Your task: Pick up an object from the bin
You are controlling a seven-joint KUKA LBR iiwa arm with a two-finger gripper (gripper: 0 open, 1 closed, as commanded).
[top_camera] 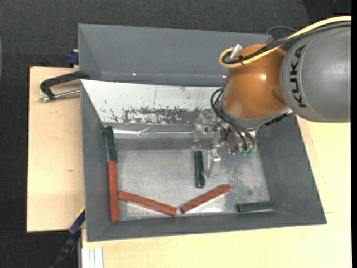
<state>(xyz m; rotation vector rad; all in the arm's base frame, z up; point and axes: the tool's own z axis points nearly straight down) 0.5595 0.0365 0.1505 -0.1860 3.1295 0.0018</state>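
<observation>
My gripper [207,146] hangs low over the middle of the bin, right of centre, and stands open with nothing between its metal fingers [214,157]. A dark green stick [199,171] lies lengthwise on the bin floor just below and left of it. The stick's upper end is close to the fingers; whether they touch it I cannot tell. A red stick [204,198] lies slanted on the floor a little nearer the front wall.
Another red stick [146,204] lies along the front wall and a third [113,191] along the left wall, with a dark green stick [110,144] above it. One more dark green stick [254,207] sits in the front right corner.
</observation>
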